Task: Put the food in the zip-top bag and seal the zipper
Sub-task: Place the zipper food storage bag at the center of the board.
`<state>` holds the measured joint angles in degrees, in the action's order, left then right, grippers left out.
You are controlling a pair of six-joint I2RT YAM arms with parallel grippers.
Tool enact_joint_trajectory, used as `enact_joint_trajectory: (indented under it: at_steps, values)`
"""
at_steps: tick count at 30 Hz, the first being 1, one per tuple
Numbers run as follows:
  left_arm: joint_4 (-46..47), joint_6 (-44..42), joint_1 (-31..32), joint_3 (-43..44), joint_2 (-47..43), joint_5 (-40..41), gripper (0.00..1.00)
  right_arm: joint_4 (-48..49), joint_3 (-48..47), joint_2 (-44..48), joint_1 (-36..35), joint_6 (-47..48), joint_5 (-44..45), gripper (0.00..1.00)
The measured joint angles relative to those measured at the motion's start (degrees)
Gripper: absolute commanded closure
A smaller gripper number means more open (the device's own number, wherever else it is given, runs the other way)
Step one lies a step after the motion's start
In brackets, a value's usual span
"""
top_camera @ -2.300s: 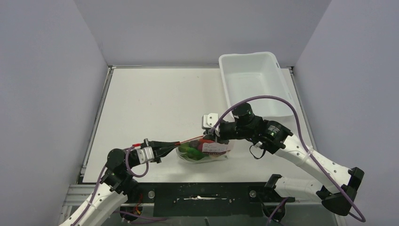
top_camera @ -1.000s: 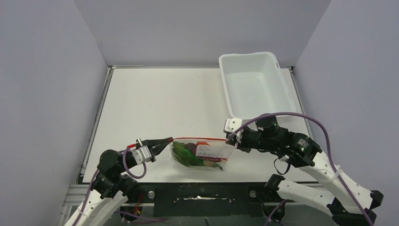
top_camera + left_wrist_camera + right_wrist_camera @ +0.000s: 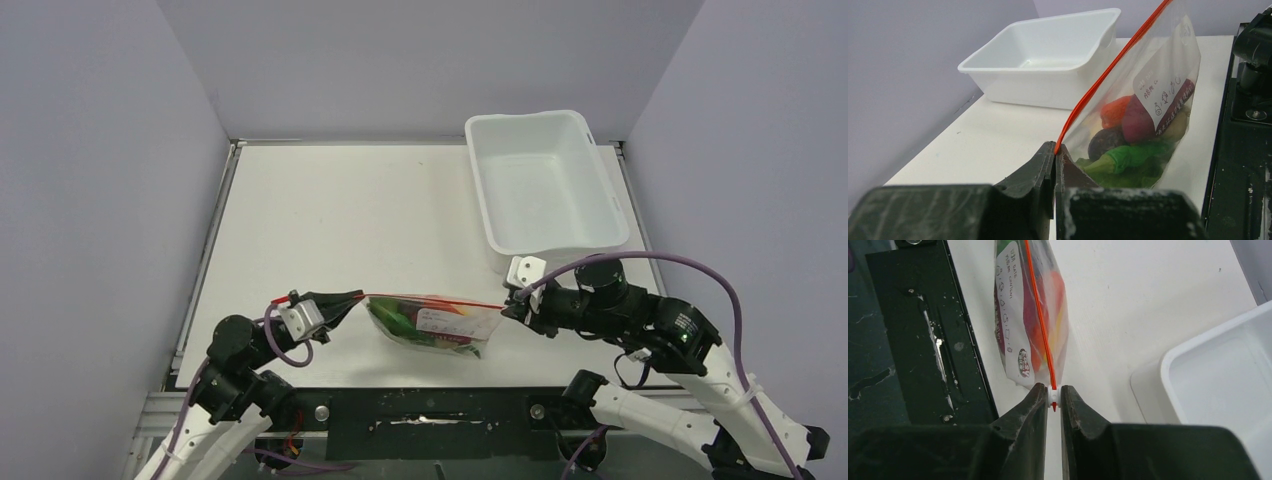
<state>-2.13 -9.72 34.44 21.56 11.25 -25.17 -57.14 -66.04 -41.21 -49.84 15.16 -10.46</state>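
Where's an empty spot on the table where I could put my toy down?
The big bare patch is the far left of the table, from its left edge to the white tub, beyond the zip-top bag. It's crowded along the near edge, where the left tool and right tool hold the bag by its zipper.

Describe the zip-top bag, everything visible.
Clear soft plastic zip-top bag with a white printed label, toy food bunched at the bottom. Its red-orange zipper is stretched taut on top: the left gripper pinches one end, the right gripper is shut on the white slider at the other. It hangs near the table's front edge.
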Motion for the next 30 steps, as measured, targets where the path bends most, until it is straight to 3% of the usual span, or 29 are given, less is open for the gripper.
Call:
enact_joint_trajectory:
  at_steps: [7,11,18,24,30]
  values:
    - [-5.66,7.23,-0.02,5.31,-0.07,2.05,1.0,0.98,1.64,1.6,0.04,-1.29,-7.67,1.0]
    - [-8.59,13.94,-0.02,7.32,-0.57,6.43,1.0,4.26,2.45,0.59,0.04,-1.88,-7.45,1.0]
    - [-11.93,20.33,-0.17,4.63,0.59,19.12,1.0,9.99,3.06,-12.59,1.01,1.6,-1.79,1.0]
    - [-10.88,23.02,-0.42,3.45,8.37,25.92,1.0,14.95,1.81,-25.94,8.59,7.82,-2.34,0.97]
    - [-10.88,24.11,-0.39,3.56,16.31,31.54,1.0,20.44,-0.44,-31.1,12.37,11.85,-3.65,0.92]
